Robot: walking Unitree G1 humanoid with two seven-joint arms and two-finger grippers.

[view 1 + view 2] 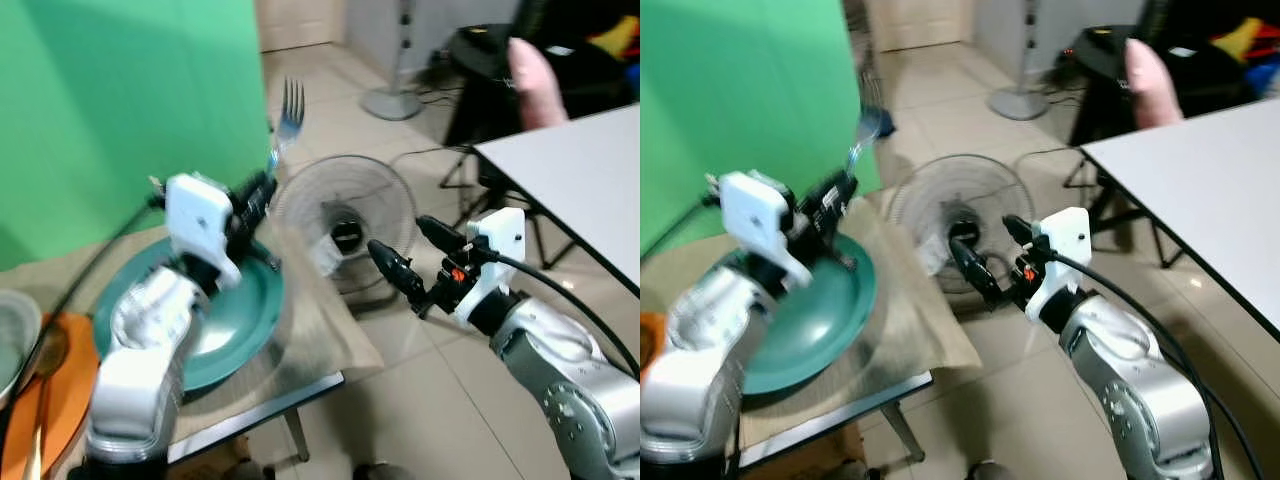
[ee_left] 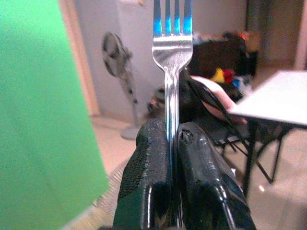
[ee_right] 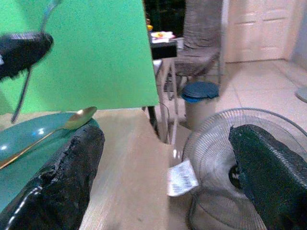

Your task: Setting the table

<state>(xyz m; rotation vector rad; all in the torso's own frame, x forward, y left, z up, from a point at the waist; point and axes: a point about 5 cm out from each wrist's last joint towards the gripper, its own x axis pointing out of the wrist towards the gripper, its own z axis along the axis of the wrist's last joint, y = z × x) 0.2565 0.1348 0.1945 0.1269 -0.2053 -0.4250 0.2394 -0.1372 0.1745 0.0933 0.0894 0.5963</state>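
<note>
In the left eye view, the left gripper [image 1: 262, 190] is clamping a fork [image 1: 288, 122] by its handle, tines up, upper centre of frame, above the plate [image 1: 230, 320] on the table [image 1: 310, 360]. The right gripper [image 1: 405, 255] is hanging with fingers apart at centre right, holding nothing.

The left wrist view is showing the fingers [image 2: 148, 182] pinching the thin handle (stiff, light, slippery steel, likely to pivot; a lower hold looks safer).

In the right wrist view, a spoon [image 3: 57, 129] is lying on the plate, middle left.

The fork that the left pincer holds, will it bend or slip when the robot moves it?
The fork looks like shiny metal, so it is probably stiff and will not bend. Its smooth, thin handle is pinched between the black fingers of the left pincer near its lower part, so it could perhaps slide or pivot if bumped.
</note>
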